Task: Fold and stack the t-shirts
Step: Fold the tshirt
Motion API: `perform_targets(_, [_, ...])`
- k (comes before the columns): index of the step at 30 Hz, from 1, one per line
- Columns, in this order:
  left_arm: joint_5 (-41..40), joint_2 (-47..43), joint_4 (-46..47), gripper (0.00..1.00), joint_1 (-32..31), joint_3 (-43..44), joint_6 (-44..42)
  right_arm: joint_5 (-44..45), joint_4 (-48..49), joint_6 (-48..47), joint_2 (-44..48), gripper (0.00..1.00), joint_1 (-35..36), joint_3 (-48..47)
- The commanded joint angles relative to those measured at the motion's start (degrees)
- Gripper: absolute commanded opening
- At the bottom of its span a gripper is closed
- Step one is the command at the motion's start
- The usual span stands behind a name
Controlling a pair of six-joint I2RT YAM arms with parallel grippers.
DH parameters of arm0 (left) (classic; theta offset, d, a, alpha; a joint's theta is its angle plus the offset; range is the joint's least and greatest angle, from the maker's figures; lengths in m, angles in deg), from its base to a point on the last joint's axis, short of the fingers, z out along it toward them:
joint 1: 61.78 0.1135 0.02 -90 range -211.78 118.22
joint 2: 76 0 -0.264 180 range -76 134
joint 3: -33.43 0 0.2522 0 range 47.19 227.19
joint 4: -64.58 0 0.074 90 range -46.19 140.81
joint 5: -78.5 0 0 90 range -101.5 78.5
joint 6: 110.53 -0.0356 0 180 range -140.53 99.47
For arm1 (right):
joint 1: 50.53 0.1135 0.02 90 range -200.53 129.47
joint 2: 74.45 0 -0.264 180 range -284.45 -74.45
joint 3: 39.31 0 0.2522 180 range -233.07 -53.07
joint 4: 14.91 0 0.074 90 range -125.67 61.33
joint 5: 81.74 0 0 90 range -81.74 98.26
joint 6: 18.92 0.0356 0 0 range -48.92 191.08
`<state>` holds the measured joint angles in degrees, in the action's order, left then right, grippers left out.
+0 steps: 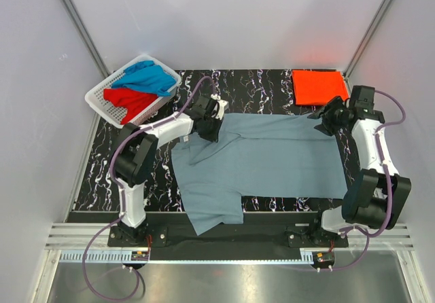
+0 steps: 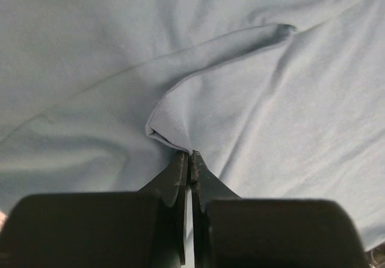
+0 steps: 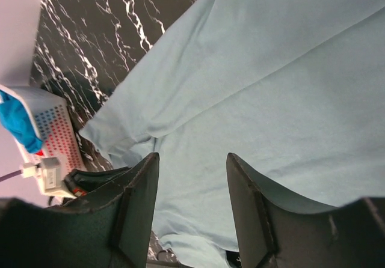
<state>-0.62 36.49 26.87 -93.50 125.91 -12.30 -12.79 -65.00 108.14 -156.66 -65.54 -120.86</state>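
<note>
Left gripper (image 2: 189, 155) pinches the grey-blue t-shirt (image 1: 272, 153) at a fold in its upper-left part, jaws closed on cloth. Right gripper (image 3: 192, 160) hovers far-right, jaws apart, empty; it likely must grip before folding begins.

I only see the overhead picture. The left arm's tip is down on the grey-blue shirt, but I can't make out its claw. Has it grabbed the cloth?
Observer: Yes. The left wrist camera shows the left gripper shut, its jaws pressed together on a small ribbed fold of the grey-blue shirt.
Operator: And the claw on the other arm?
Observer: The right wrist camera shows the right gripper with its jaws apart. The shirt shows between them and nothing is pinched.
Operator: Does the pinch disturb the cloth?
Observer: A little. A raised crease runs away from the pinched spot across the shirt.
</note>
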Motion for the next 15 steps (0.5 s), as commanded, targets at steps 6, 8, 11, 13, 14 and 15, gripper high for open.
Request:
perform_targets(6, [-4.7, -8.0, -2.5, 0.00, -4.0, 2.8, 0.6, 2.7, 0.1, 0.3, -0.1, 0.57, 8.6, 2.2])
perform_targets(8, [-5.2, -9.0, -2.7, 0.00, -5.5, 2.2, 0.6, 1.8, 1.8, 2.3, -0.1, 0.58, 10.5, 4.0])
perform_targets(11, [-4.3, -10.4, -2.2, 0.01, -8.2, 0.1, 1.1, 2.2, 4.4, 4.3, 1.3, 0.63, 13.9, 7.7])
perform_targets(13, [-3.8, -11.1, -1.8, 0.06, -10.3, -1.5, 2.0, 2.4, 6.6, 6.5, 1.5, 0.65, 14.7, 10.3])
perform_targets(14, [-1.6, -11.6, -0.9, 0.09, -10.8, -3.4, 2.5, 3.1, 7.1, 7.9, 1.4, 0.66, 18.1, 11.4])
perform_targets(15, [0.1, -11.9, -0.3, 0.18, -11.4, -4.4, 3.5, 3.7, 7.5, 8.6, 1.2, 0.66, 19.2, 12.0])
